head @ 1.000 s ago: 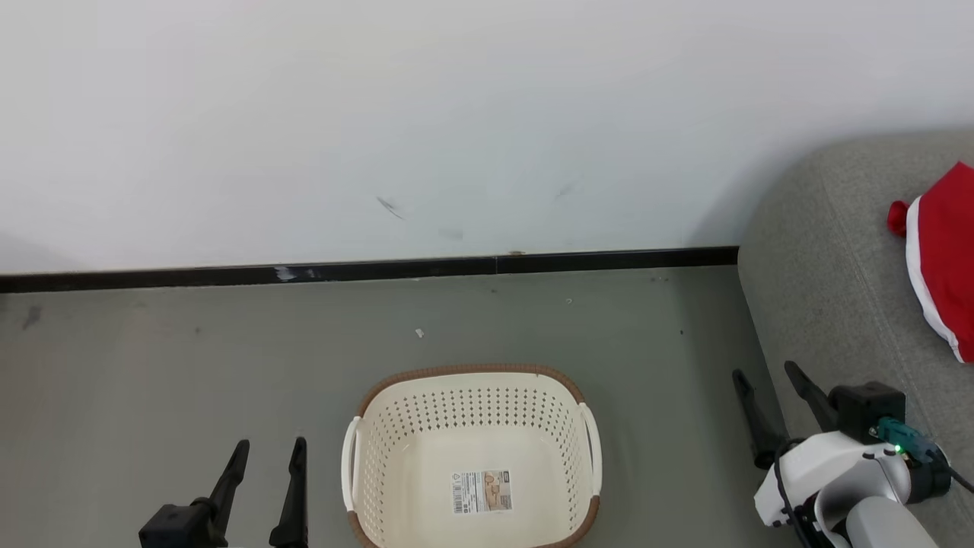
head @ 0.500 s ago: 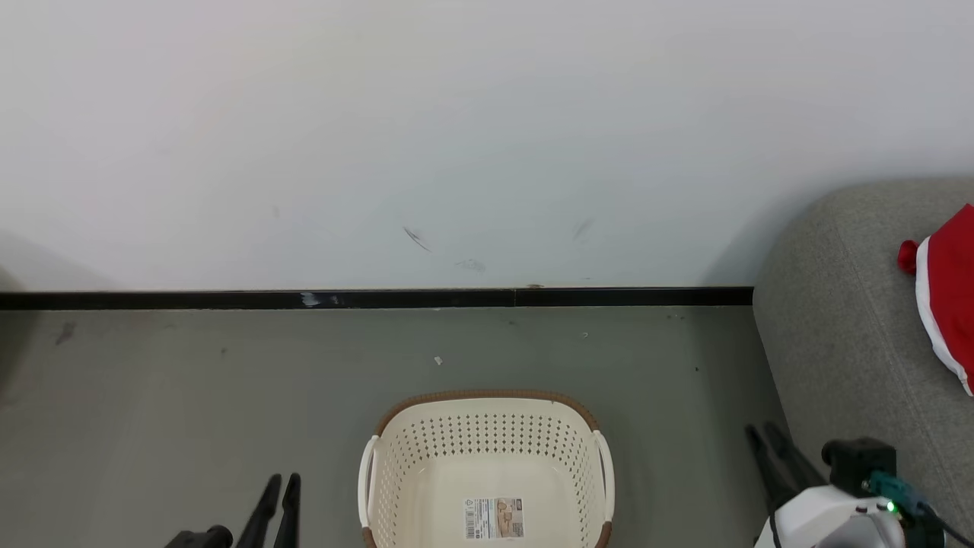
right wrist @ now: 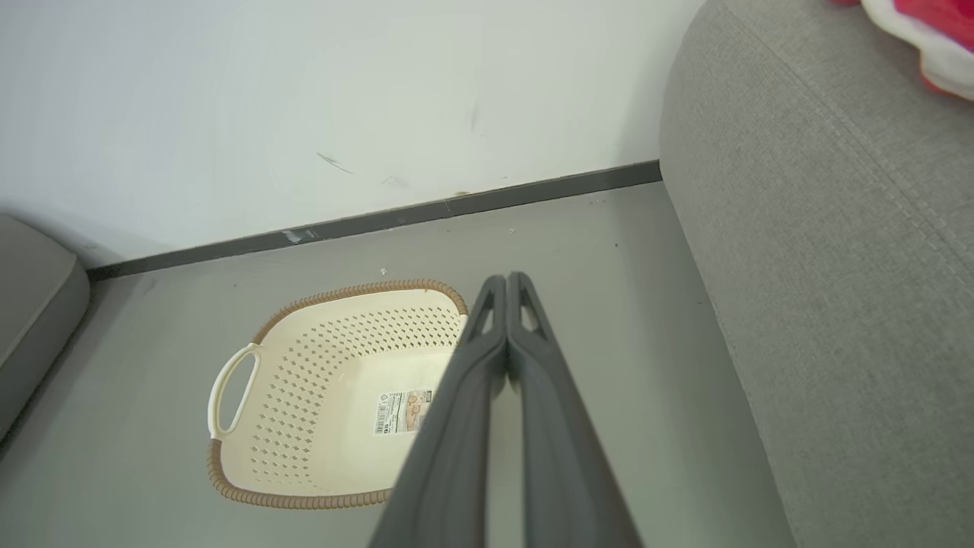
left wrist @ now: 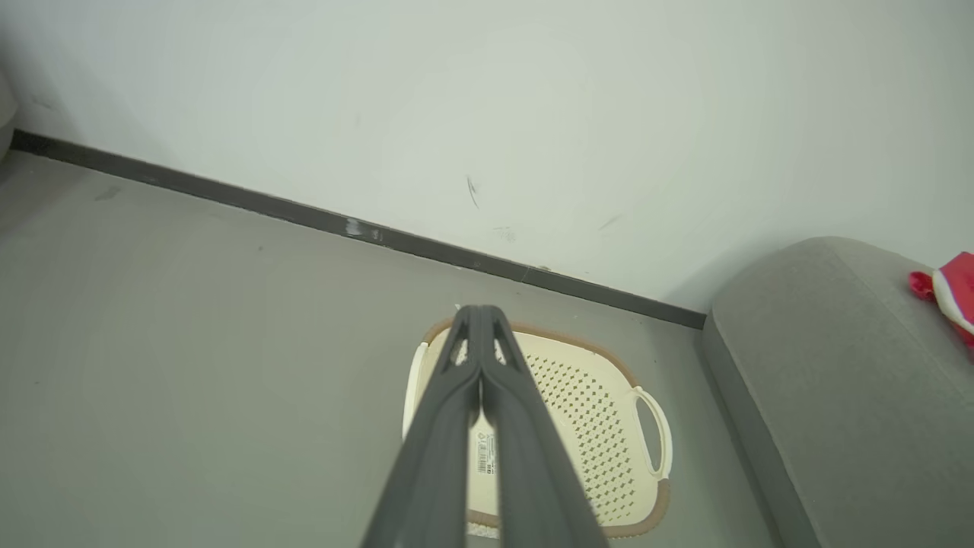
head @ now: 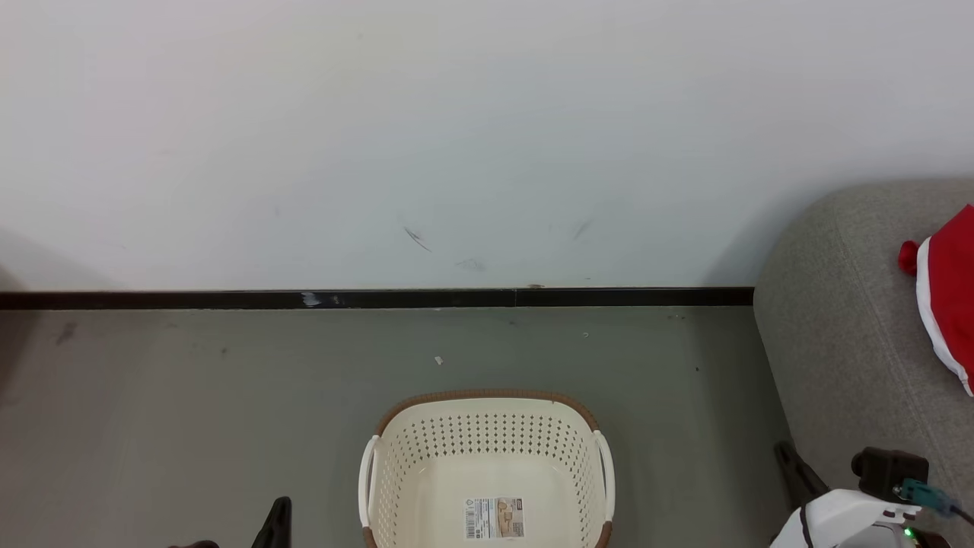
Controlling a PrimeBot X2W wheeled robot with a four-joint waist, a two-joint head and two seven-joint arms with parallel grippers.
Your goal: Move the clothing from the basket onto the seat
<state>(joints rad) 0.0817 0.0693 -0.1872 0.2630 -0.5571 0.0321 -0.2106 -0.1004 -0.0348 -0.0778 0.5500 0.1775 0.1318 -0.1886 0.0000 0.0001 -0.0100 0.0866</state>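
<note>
The cream basket (head: 487,396) stands on the floor, and inside it I see just a paper label (head: 494,517) on its bottom. A piece of red clothing (head: 951,281) with white trim lies on the grey seat (head: 845,327) at the right. My left gripper (head: 280,522) is shut and holds nothing, low and left of the basket. In the left wrist view its shut fingertips (left wrist: 479,310) point over the basket (left wrist: 609,411). My right gripper (head: 791,468) is shut and holds nothing, between basket and seat. In the right wrist view it (right wrist: 507,278) overlaps the basket's rim (right wrist: 358,291).
A white wall with a black skirting board (head: 380,298) runs behind the grey floor (head: 190,396). The seat's rounded edge (right wrist: 708,251) is close to my right arm. Another grey cushion (right wrist: 30,304) sits at the left in the right wrist view.
Both grippers have gone from open to shut on nothing and dropped lower in the head view. The head camera shifted, so the whole picture sits lower than a second ago.
</note>
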